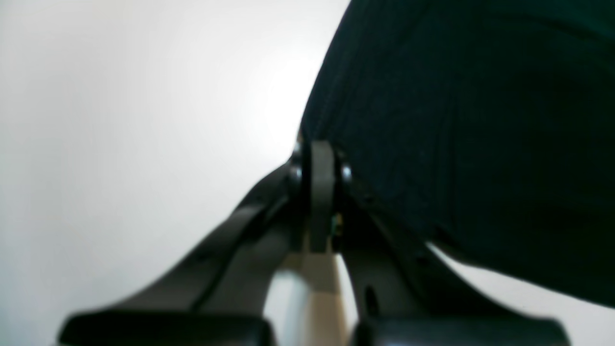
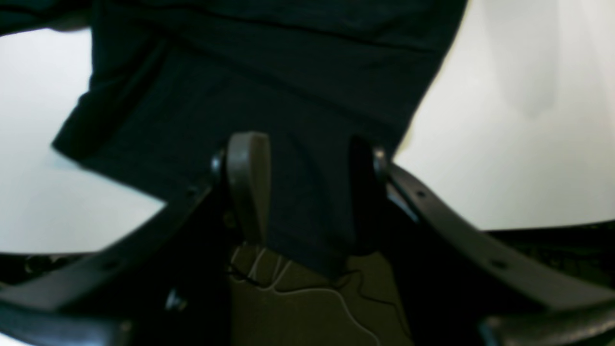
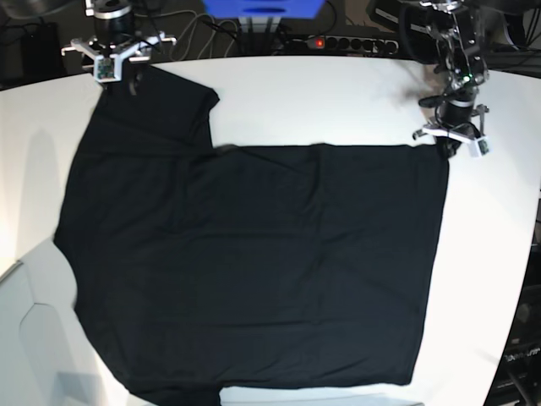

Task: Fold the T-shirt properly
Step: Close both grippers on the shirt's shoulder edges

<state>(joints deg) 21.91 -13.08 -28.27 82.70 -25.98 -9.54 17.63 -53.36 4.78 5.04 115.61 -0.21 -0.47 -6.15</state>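
T-shirt (image 3: 262,271): spread over white tabletop (image 3: 296,106), broad body towards the base view's lower part, narrower sleeve-like flap (image 2: 269,110) beneath the right arm and reaching past the table edge.
Left gripper (image 1: 317,149): closed on black cloth, pinching the far corner on its own side.
Right gripper (image 2: 305,144): fingers well parted over the flap, nothing gripped.
Cloth: soft and limp by the look of it, probably light; likely to drape, bunch and crease rather than hold a shape.
Slip: modest risk with a deep pinch, more with only a thin lip between the fingertips (black on black, so depth of bite hard to judge).
Flap: likely to trail or fold under if dragged; better lifted slightly, then laid flat.
Best hold, left: right at the pinched corner, taking in enough fabric to keep the side straight.
Best hold, right: near the fold where flap meets body, or at a flap corner, matching the left side's height.
Handling: slow, even tension; no fear of breakage, only of wrinkles and skew.
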